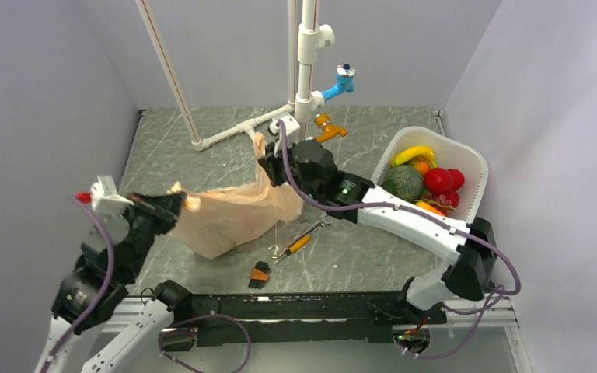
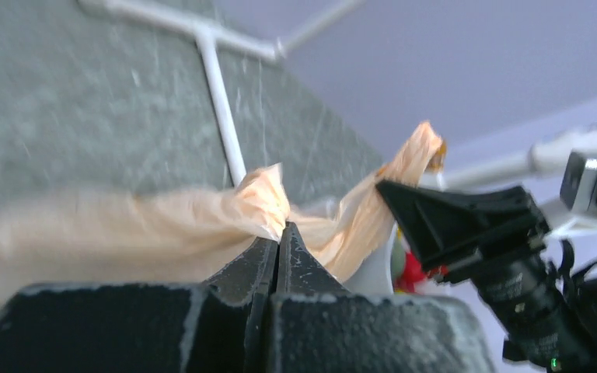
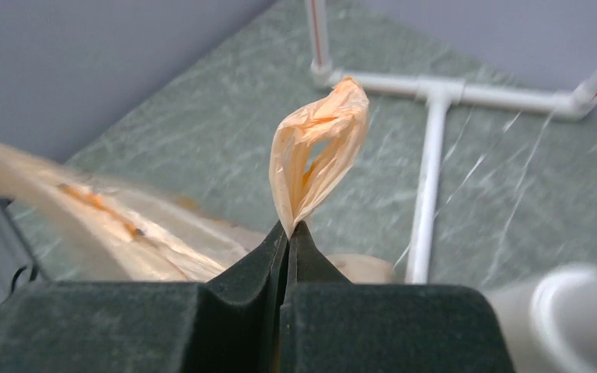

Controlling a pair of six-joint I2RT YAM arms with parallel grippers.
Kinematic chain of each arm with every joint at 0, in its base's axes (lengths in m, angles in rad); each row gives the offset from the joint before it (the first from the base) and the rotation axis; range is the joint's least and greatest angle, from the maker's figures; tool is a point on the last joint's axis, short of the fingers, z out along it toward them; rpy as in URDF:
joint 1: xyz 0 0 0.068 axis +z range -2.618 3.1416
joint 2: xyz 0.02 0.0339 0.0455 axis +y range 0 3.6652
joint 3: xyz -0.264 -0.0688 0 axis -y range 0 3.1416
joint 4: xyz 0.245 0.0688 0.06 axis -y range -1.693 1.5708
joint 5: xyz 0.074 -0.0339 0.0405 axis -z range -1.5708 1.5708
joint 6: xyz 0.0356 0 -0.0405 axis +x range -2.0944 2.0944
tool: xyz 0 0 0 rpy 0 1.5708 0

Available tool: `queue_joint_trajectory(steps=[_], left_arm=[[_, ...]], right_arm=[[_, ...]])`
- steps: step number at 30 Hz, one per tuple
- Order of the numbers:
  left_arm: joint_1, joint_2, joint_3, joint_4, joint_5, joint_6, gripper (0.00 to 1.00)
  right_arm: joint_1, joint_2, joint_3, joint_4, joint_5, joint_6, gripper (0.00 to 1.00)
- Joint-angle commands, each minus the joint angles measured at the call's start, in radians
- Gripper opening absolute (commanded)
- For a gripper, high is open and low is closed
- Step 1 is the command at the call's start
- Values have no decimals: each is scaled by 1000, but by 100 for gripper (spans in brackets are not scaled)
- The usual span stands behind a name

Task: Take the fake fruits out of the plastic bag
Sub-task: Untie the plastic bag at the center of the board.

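The peach-orange plastic bag (image 1: 233, 214) hangs stretched between both grippers just above the grey table and looks limp; no fruit shows through it. My left gripper (image 1: 180, 203) is shut on the bag's left edge (image 2: 163, 229), with the film pinched at the fingertips of the left gripper (image 2: 278, 227). My right gripper (image 1: 267, 159) is shut on a loop handle (image 3: 319, 148), which rises from the tips of the right gripper (image 3: 288, 227). Fake fruits lie in the white basket (image 1: 466, 159): a red round one (image 1: 438, 180) and an orange one (image 1: 420, 165).
The basket also holds a yellow banana (image 1: 413, 153) and a green melon (image 1: 404, 183). A metal wrench, an orange-handled screwdriver (image 1: 301, 239) and a small brush (image 1: 260, 273) lie in front of the bag. A white pipe frame (image 1: 241, 128) with blue and yellow taps stands at the back.
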Motion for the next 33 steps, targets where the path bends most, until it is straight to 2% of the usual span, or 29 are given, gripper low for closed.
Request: queue_joint_trajectory(steps=[1, 6, 9, 11, 13, 15, 20, 23, 27, 28, 33], left_arm=[[-1, 255, 307, -51, -321, 257, 0], [6, 438, 537, 31, -325, 504, 0], [8, 442, 598, -10, -287, 525, 0], [9, 379, 509, 17, -181, 529, 0], [8, 291, 367, 33, -56, 513, 0], [8, 189, 204, 21, 45, 447, 0], [7, -103, -63, 65, 295, 314, 0], [8, -206, -129, 85, 385, 260, 0], [8, -211, -141, 74, 471, 255, 0], [7, -197, -138, 71, 495, 261, 0], [8, -126, -109, 55, 557, 280, 0]], right_arm=[[-11, 90, 225, 57, 113, -177, 0], [-56, 223, 493, -22, 117, -254, 0], [-57, 255, 570, -61, 111, -272, 0], [-57, 229, 506, -32, 111, -269, 1], [-57, 194, 407, -3, 129, -251, 9], [-56, 156, 314, 5, 129, -214, 12], [-46, 37, 140, -73, 115, -75, 31], [-16, -47, 42, -115, 69, -16, 54], [37, -125, 1, -209, 59, 16, 93], [41, -145, -2, -235, 68, 31, 98], [41, -232, -47, -316, 141, 220, 99]])
